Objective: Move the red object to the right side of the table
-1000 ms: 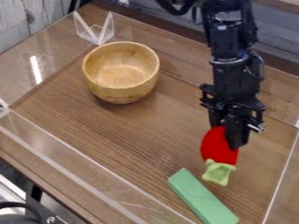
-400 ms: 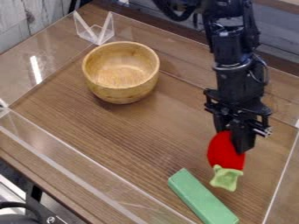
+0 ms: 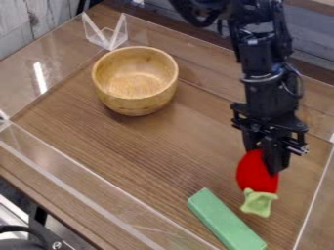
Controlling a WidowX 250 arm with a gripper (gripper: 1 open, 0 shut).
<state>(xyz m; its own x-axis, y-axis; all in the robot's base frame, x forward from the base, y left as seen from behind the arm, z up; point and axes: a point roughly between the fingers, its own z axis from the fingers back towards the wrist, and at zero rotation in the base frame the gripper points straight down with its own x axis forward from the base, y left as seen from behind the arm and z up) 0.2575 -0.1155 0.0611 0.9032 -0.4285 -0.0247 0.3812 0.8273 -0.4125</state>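
The red object (image 3: 257, 177), a small matte egg-shaped toy with a pale green leafy tip (image 3: 260, 204), sits low over the brown wood-grain table (image 3: 144, 156) at the right, near the front. My black gripper (image 3: 269, 162) comes down onto it from above, jaws shut on its upper end. The fingertips are partly hidden against the red toy. The leafy tip points toward the front edge.
A flat green rectangular block (image 3: 225, 221) lies just left of and in front of the toy. A wooden bowl (image 3: 135, 79) stands at the back left. Low clear acrylic walls (image 3: 78, 181) edge the table; the right wall is close to the gripper.
The gripper and the red toy have shifted to the right and slightly toward the front edge.
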